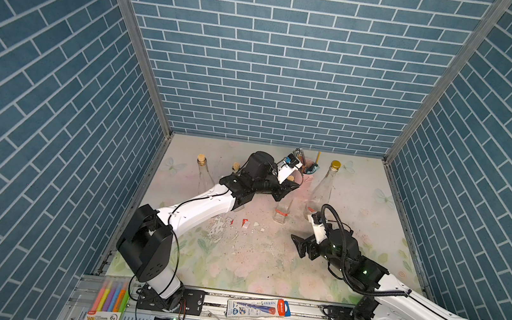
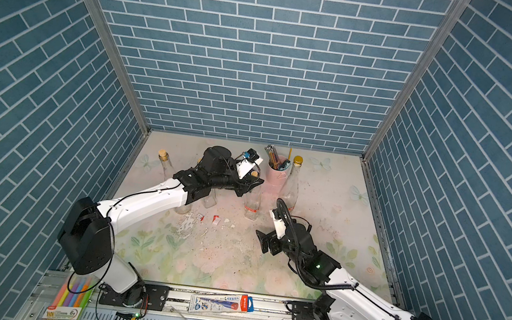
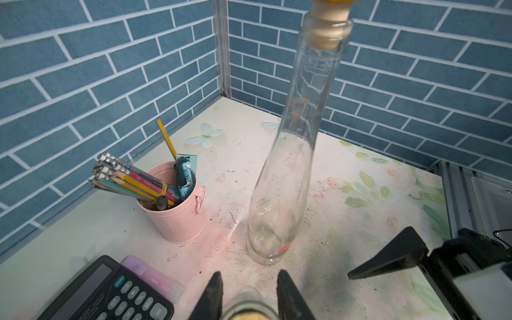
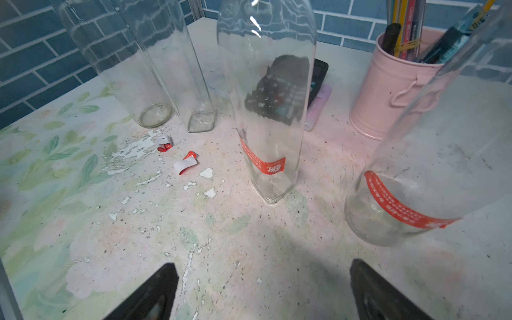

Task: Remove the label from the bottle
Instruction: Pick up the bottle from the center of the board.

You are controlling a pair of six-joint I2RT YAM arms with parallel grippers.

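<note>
Bottles are ranged across the far half of the table [image 1: 268,268]. Toward 9 o'clock two bare bottles [image 4: 130,69] are seen, with no label on their lower parts. Torn scraps [image 4: 188,163] of red and white paper are scattered at 8 o'clock of the square bottle [image 4: 271,110].

That square bottle stands upright near the middle, slightly toward 12 o'clock, and is taken to be the one in hand. A red label [image 4: 263,163] is wrapped low round its base. Its neck is caught from the side by the left gripper [image 3: 249,277], whose jaws are set narrow and appear pressed against the glass. This is probably done so that the bottle is steadied while the label is picked at.

At 1 o'clock of it a pink cup [image 3: 180,221] of pencils is set, and at 2 o'clock a tall bottle [image 4: 415,152] with its own red band. At 5 o'clock the right gripper [image 4: 263,264] is held low, spread wide and empty. It is pointed at the label, presumably for a pinch at its edge.

The grip itself is cut off at the edge of the left wrist view and covered by the arm in both top views, so firm contact cannot be confirmed. The label's far side is hidden, and no lifted corner can be made out. A calculator [image 3: 110,293] is seen only in part.
</note>
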